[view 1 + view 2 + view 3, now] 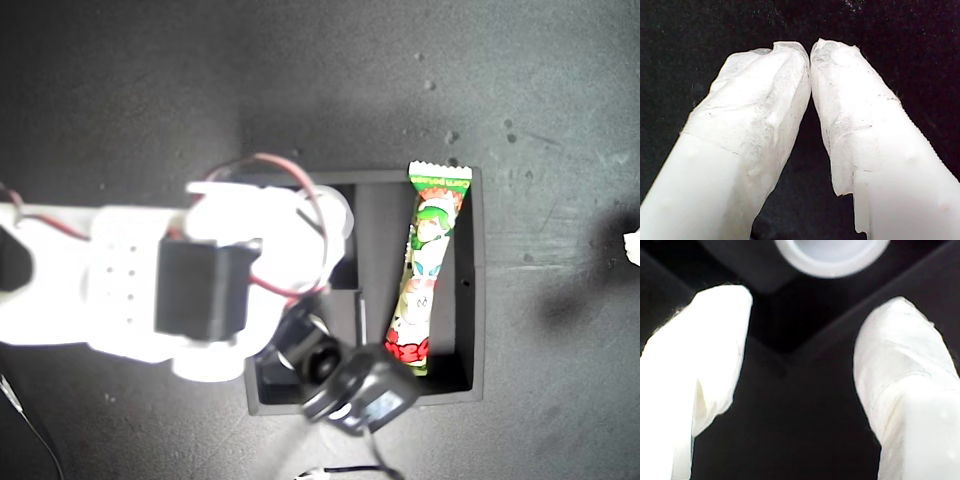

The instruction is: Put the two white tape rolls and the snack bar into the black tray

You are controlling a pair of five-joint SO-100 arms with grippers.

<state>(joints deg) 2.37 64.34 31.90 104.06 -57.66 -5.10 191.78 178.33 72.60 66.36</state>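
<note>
Second gripper (802, 365) spread wide, empty, reaching over black tray (477, 260) with snack bar (427, 270) in long compartment; tape roll (832, 255) only in second wrist view; first gripper (810, 50) pinched closed, empty.

Looks like a hobby bench or small robotics lab setup to me, not a kitchen or living space. Everything sits on a dark matte tabletop (150, 90) speckled with pale flecks and scuffs, lit hard enough from above that my white arm (110, 280) blows out. The arm is plain white plastic with a bare black servo (205, 290) and loose red wires (270, 165) looping over it, which screams DIY kit. My fingers (765, 115) are wrapped in white tape, a homemade touch. I can't see any walls or furniture, so the room itself stays unknown.
</note>
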